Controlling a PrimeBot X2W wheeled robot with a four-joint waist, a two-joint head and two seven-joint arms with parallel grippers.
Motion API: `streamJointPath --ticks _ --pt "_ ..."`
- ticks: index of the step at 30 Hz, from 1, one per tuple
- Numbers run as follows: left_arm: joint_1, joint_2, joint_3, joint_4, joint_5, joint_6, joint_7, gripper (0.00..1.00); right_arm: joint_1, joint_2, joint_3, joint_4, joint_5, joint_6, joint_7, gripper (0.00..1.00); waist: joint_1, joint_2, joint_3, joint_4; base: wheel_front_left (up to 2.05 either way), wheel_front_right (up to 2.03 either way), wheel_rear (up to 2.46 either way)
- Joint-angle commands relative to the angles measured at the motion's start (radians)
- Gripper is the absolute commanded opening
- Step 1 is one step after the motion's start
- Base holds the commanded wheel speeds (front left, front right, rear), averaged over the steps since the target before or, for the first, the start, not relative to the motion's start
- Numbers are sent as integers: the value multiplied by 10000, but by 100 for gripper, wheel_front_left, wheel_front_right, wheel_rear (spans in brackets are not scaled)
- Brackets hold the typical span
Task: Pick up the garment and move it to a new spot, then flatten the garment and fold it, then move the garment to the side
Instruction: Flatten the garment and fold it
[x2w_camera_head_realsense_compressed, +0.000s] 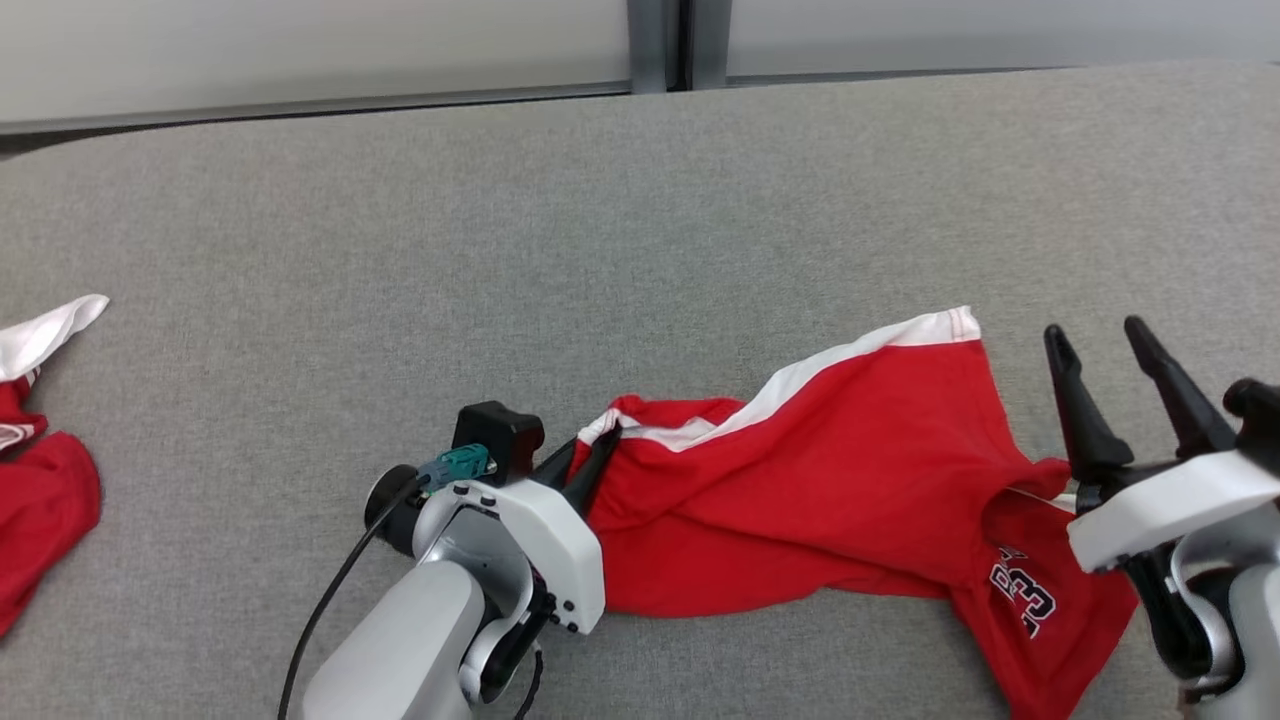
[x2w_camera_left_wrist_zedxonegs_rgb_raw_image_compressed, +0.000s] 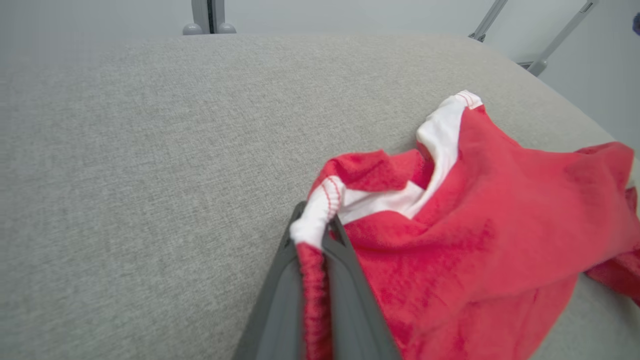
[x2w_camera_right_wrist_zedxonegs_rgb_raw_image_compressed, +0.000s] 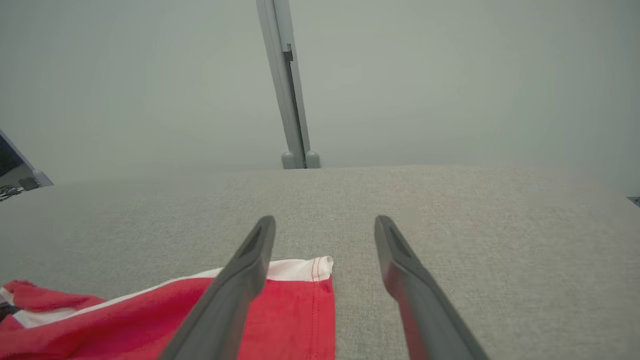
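Observation:
A red garment (x2w_camera_head_realsense_compressed: 840, 500) with white trim and a dark number print lies rumpled on the grey table (x2w_camera_head_realsense_compressed: 640, 220), stretching from centre to lower right. My left gripper (x2w_camera_head_realsense_compressed: 598, 447) is shut on the garment's white-trimmed left corner; the left wrist view shows that hem (x2w_camera_left_wrist_zedxonegs_rgb_raw_image_compressed: 316, 225) pinched between the two dark fingers. My right gripper (x2w_camera_head_realsense_compressed: 1100, 340) stands open just right of the garment, its fingers apart above the cloth's right end. From the right wrist, the garment's white-edged corner (x2w_camera_right_wrist_zedxonegs_rgb_raw_image_compressed: 300, 300) shows between the two fingers.
Another red and white cloth (x2w_camera_head_realsense_compressed: 40, 470) lies at the table's left edge. The table's far edge meets a pale wall with a grey post (x2w_camera_head_realsense_compressed: 665, 45). Open grey surface spreads behind the garment.

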Motion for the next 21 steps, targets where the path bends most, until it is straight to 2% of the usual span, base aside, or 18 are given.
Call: streamJointPath --ticks 1,6,13,16,17,18,19,20,21 --pt "-256 -11 -5 -67 86 55 -80 0 -304 -157 -27 76 91 1 60 100 0 0 486 324 0 0 0" --pt "-710 -163 -125 -156 232 35 -316 0 -1351 -721 198 936 239 1 335 100 0 0 1144 687 0 0 0" --pt "-1156 -352 -355 9 269 -88 -577 0 -2428 -1547 1262 2745 886 1 1298 100 0 0 1585 1007 0 0 0" --pt "-1221 -389 -392 92 233 -91 -654 0 -2615 -1693 1569 3018 1112 2 1545 100 0 0 1636 1044 0 0 0" --pt "-1263 -404 -408 132 223 -92 -709 0 -2689 -1746 1733 3104 1258 1 1645 92 0 0 1659 1052 0 0 0" --pt "-1308 -416 -412 161 206 -91 -741 0 -2726 -1796 1890 3175 1366 2 1696 51 0 0 1682 1058 0 0 0" --pt "-1346 -423 -404 188 215 -66 -820 0 -2777 -1833 2018 3212 1488 2 1710 29 0 0 1696 1060 0 0 0" --pt "-1361 -431 -368 223 221 -14 -971 0 -2899 -1938 2156 3171 1701 1 1497 0 0 0 1703 1055 0 0 0" --pt "-1378 -417 -345 242 252 29 -1051 0 -2937 -1966 2165 3131 1814 1 1336 0 0 0 1684 1047 0 0 0"
